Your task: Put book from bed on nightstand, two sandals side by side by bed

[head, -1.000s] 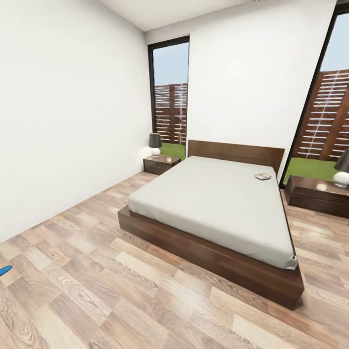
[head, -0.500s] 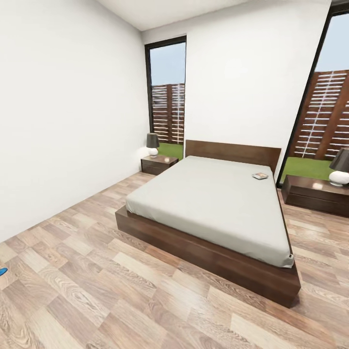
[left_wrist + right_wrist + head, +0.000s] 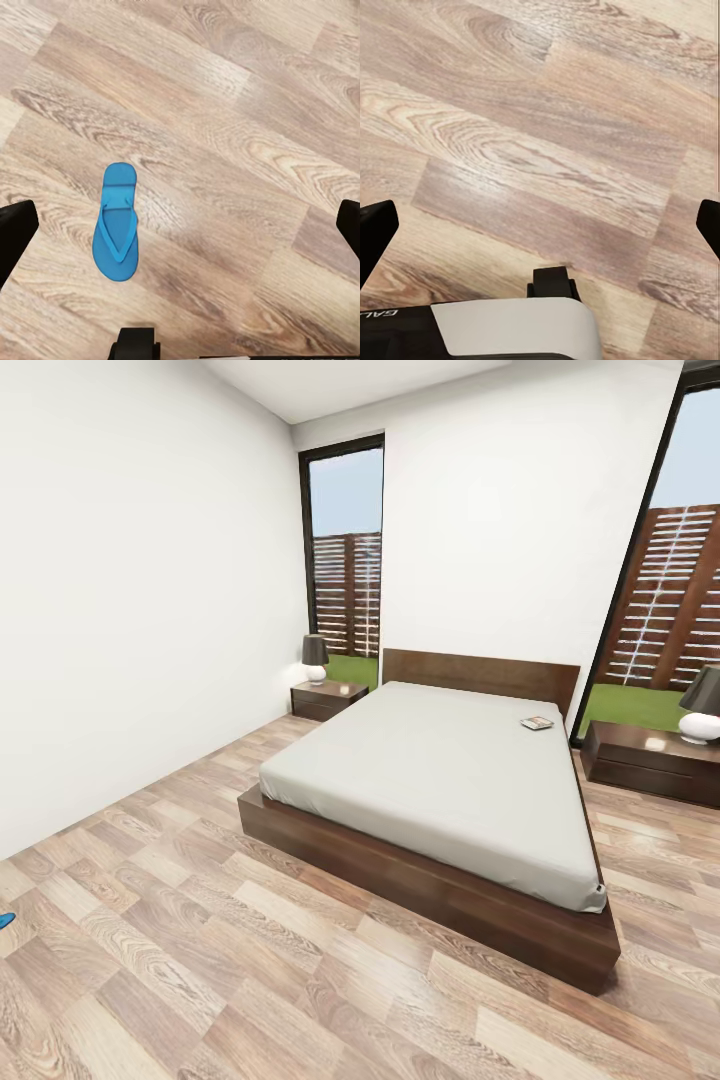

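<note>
Book (image 3: 537,723): flat on the mattress, near the bed's headboard end, by the edge facing the nightstand on the view's right; untouched, not yet moved.
Bed (image 3: 440,785): low dark frame, off-white mattress, headboard against the far wall betw. two windows.
Nightstands: one at far left corner of bed (image 3: 327,699), one at right (image 3: 652,758); each w/ a lamp. Right one sits closer to the book, so prob. the easier drop spot.
Sandal (image 3: 116,221): blue, flat on the wood floor (image 3: 247,112), strap side up, below the left wrist cam; well apart from bed. A blue sliver at head view's left edge (image 3: 5,921) is likely a sandal too; can't tell which.
Left gripper (image 3: 180,225): fingers spread wide, nothing betw. them, hanging over the floor.
Right gripper (image 3: 540,225): fingers apart, empty, bare planks beneath.
Stage: robot stands off from bed; judged approach phase, no item handled yet.
</note>
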Robot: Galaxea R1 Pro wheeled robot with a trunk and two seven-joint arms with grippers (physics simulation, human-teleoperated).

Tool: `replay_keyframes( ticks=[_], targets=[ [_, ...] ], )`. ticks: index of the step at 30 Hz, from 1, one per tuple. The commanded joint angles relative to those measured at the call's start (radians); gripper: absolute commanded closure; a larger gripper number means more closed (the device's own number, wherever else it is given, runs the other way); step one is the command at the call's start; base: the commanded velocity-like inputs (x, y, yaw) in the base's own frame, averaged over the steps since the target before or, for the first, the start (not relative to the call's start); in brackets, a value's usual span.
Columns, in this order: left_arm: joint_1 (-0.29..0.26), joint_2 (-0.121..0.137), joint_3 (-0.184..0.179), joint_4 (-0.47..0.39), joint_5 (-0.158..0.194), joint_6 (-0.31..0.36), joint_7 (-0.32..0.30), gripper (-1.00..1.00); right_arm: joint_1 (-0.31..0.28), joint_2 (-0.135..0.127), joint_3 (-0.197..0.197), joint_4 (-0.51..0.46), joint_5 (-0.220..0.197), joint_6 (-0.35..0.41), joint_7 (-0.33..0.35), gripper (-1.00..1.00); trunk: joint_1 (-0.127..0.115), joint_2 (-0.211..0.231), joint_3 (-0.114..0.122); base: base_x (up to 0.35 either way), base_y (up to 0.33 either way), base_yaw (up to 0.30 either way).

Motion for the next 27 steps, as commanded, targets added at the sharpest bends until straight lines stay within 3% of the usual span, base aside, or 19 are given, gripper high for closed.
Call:
replay_keyframes(
  ticks=[1,5,6,9,12,17,24,27],
  targets=[
    [0.000,-0.001,0.002,-0.001,-0.001,-0.001,0.000,-1.00,0.000,0.000,-0.002,0.000,0.000,-0.002,0.001,-1.00,0.000,0.000,-0.001,0.000,0.000,0.000],
    [-0.001,0.001,0.002,-0.027,-0.001,0.009,0.003,-1.00,0.000,0.000,-0.002,-0.001,-0.001,-0.002,0.002,-1.00,0.000,0.000,-0.001,0.000,0.000,0.000],
    [-0.006,0.001,0.002,-0.086,-0.001,0.074,0.004,-1.00,0.000,0.000,-0.002,-0.001,-0.001,-0.002,0.002,-1.00,0.000,0.000,-0.001,0.000,0.000,0.000],
    [-0.056,0.002,0.002,-0.277,-0.001,0.409,0.001,-1.00,0.000,0.000,-0.003,-0.001,-0.002,-0.002,0.004,-1.00,0.000,0.000,-0.001,0.000,0.000,0.000],
    [-0.127,0.003,0.002,-0.333,0.003,0.580,-0.010,-1.00,0.000,0.000,-0.003,-0.001,-0.001,-0.002,0.004,-1.00,0.000,0.000,-0.001,0.000,0.000,0.000],
    [-0.170,0.004,0.003,-0.293,0.003,0.634,-0.032,-1.00,0.000,0.000,-0.002,-0.001,-0.001,-0.002,0.005,-1.00,0.000,0.000,-0.001,0.000,0.000,0.000],
    [-0.182,0.004,0.005,-0.246,0.002,0.604,-0.037,-1.00,0.000,-0.001,0.000,-0.005,-0.001,-0.001,0.006,-1.00,0.000,0.000,-0.001,0.000,0.000,0.000],
    [-0.197,0.003,0.005,-0.242,0.002,0.604,-0.034,-1.00,0.000,-0.002,0.000,-0.011,-0.001,-0.001,0.043,-1.00,0.000,0.000,-0.001,0.000,0.000,0.000]
  ],
)
